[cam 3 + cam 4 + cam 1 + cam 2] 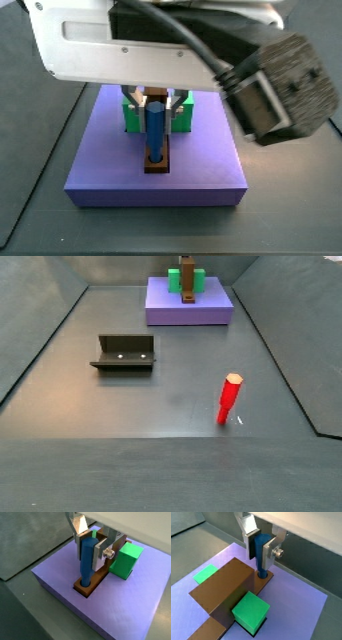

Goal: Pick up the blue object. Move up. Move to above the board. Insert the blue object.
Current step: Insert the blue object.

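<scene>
The blue object [87,569] is a thin blue peg standing upright, its lower end in the round hole at the end of the brown board [99,579]. The board lies on the purple-blue slab [127,607]. My gripper [90,554] is right above the hole, and its silver fingers [101,554] are shut on the peg's upper half. Both wrist views show this: the gripper [261,558], the peg [261,572] and the board [256,587]. In a side view the peg [156,130] stands on the board's near end [158,165].
A green block [125,559] stands on the slab beside the board, also in a side view [182,115]. A red peg [230,399] stands on the grey floor, far from the slab [187,311]. The fixture [126,353] sits on the floor.
</scene>
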Robot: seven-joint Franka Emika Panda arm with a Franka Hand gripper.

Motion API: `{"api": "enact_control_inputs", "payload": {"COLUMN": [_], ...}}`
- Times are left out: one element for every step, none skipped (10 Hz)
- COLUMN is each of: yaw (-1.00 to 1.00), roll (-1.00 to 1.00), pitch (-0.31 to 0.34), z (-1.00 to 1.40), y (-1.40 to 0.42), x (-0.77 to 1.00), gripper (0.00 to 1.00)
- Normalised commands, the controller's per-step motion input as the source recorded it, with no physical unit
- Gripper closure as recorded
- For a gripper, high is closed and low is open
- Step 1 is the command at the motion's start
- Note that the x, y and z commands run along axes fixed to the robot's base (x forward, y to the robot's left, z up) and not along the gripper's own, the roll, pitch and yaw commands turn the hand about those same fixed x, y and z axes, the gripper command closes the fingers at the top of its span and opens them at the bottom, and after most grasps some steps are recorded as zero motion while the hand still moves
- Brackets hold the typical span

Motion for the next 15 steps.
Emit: {"api": "enact_control_inputs", "payload": {"yaw": [0.23, 0.17, 0.17, 0.17, 0.18, 0.19, 0.19, 0.17, 0.08, 0.02, -0.02, 0.0, 0.0, 0.0, 0.0], "roll": [0.21, 0.24, 0.3, 0.36, 0.36, 0.37, 0.39, 0.39, 0.35, 0.37, 0.0, 0.0, 0.07, 0.08, 0.08], "pitch": [0.02, 0.031, 0.051, 0.07, 0.086, 0.106, 0.113, 0.123, 0.127, 0.084, 0.0, 0.037, 0.036, 0.02, 0.0], "z": [-0.08, -0.21, -0.23, -0.18, -0.11, -0.05, -0.05, -0.12, -0.24, -0.4, -0.1, 0.14, 0.1, 0.09, 0.0], "y": [-0.09, 0.0, 0.0, -0.06, -0.11, -0.16, -0.18, -0.16, -0.07, -0.02, 0.22, 0.03, -0.02, -0.11, -0.13], "x": [0.28, 0.26, 0.2, 0.11, 0.08, 0.11, 0.11, 0.16, 0.17, 0.07, -0.06, -0.05, -0.05, -0.06, -0.04], "gripper": [1.0, 1.0, 1.0, 1.0, 1.0, 1.0, 1.0, 1.0, 1.0, 1.0, 1.0, 1.0, 1.0, 1.0, 1.0]}}
